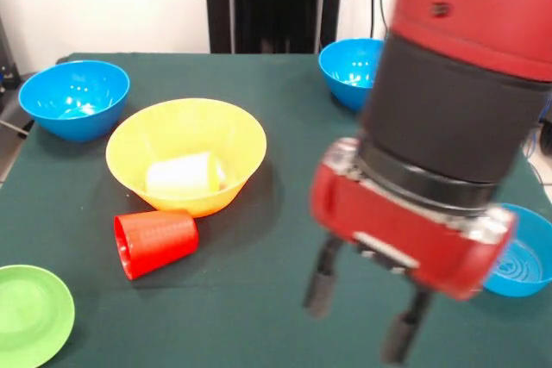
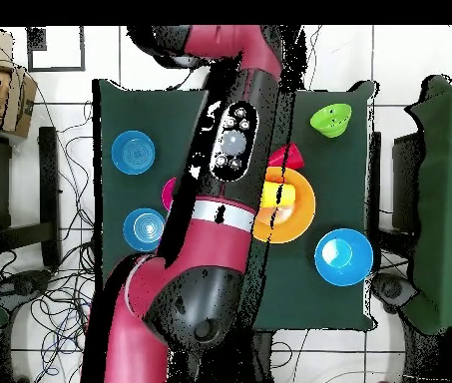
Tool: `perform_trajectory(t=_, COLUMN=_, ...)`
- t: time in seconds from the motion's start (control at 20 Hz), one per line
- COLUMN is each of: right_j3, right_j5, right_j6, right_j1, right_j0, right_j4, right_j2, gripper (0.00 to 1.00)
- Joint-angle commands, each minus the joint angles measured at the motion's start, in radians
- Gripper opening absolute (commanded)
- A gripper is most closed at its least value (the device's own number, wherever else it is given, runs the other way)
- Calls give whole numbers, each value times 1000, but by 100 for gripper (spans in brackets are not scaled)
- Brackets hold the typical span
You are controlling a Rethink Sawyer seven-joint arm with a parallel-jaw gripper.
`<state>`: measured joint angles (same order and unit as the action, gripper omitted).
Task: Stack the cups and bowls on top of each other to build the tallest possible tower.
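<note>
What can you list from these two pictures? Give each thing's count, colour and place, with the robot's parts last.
Big bowl: one, yellow-orange, left of centre on the table.
Yellow cup: one, lying inside the big bowl.
Red cup: one, on its side against the big bowl's near edge.
Blue bowls: four; far left, far middle, two on the right behind the arm.
Green bowl: one, near left corner.
Table: one, dark green cover.
Arm: one, red and black, right.
Pincer: one, open, empty, above the table.
</note>
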<state>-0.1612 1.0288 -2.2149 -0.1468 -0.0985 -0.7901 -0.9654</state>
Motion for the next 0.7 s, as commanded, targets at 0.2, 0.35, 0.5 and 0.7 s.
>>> perform_trajectory(t=0.2, right_j3=105, right_j5=150, right_j6=162, right_j1=-78, right_j0=13, right_j4=-157, right_j2=-97, gripper=100)
perform_trajectory(t=0.35, right_j3=118, right_j5=171, right_j6=279, right_j1=-86, right_j0=7, right_j4=-193, right_j2=-93, gripper=100)
perform_trajectory(t=0.5, right_j3=122, right_j5=170, right_j6=296, right_j1=-91, right_j0=6, right_j4=-204, right_j2=-105, gripper=100)
perform_trajectory(t=0.7, right_j3=126, right_j5=174, right_j6=282, right_j1=-93, right_j0=3, right_j4=-228, right_j2=-130, gripper=100)
